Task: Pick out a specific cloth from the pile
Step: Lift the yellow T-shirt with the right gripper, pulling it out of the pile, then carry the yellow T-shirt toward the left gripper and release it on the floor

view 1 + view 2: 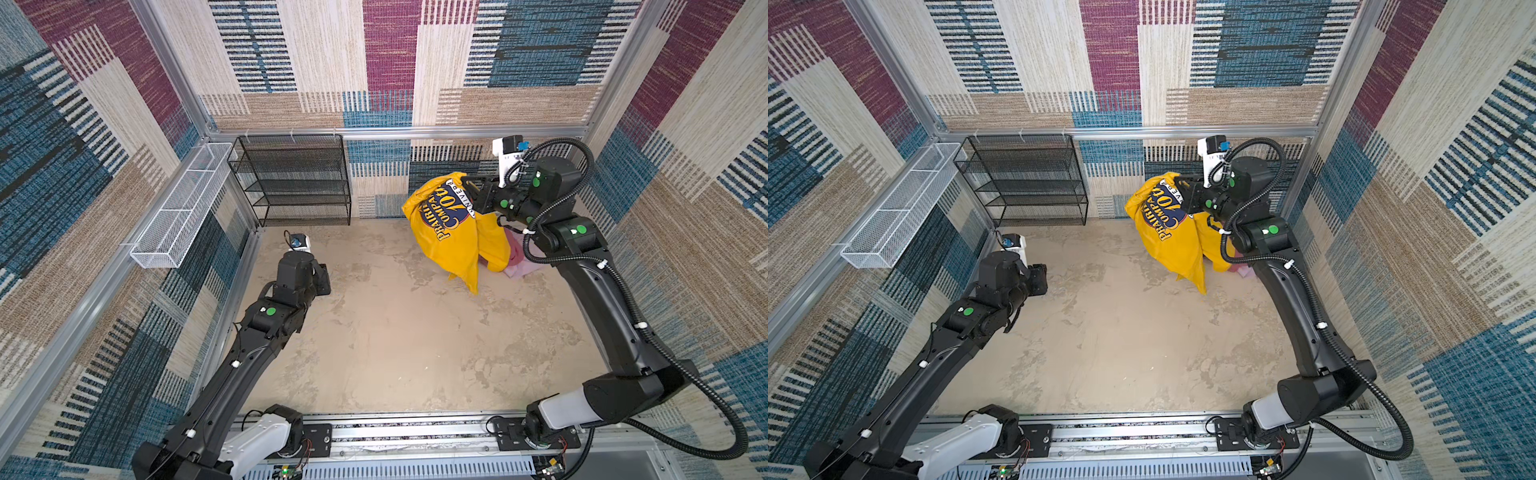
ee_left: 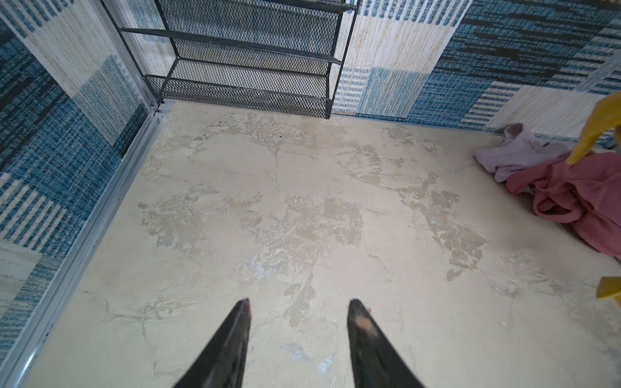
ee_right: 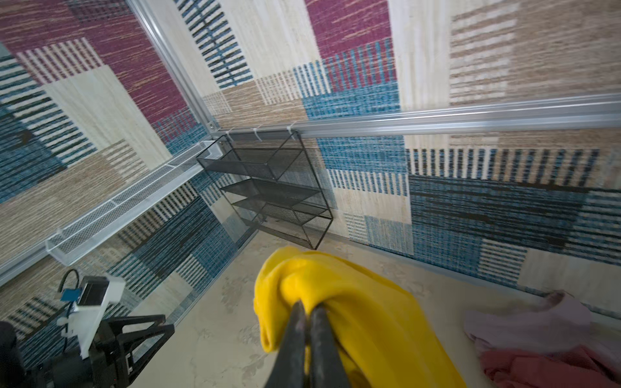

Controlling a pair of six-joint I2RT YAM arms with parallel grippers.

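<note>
A yellow cloth with a dark blue printed emblem hangs in the air at the back right, its lower tip just above the floor. My right gripper is shut on a bunched fold of the yellow cloth. Beneath and behind it lies the rest of the pile: a pink cloth and a pale lavender cloth, mostly hidden by the yellow cloth in both top views. My left gripper is open and empty over bare floor at the left, far from the pile.
A black mesh shelf rack stands against the back wall at the left. A white wire basket is fixed along the left wall. Patterned walls close in three sides, and the arms' metal rail runs along the front.
</note>
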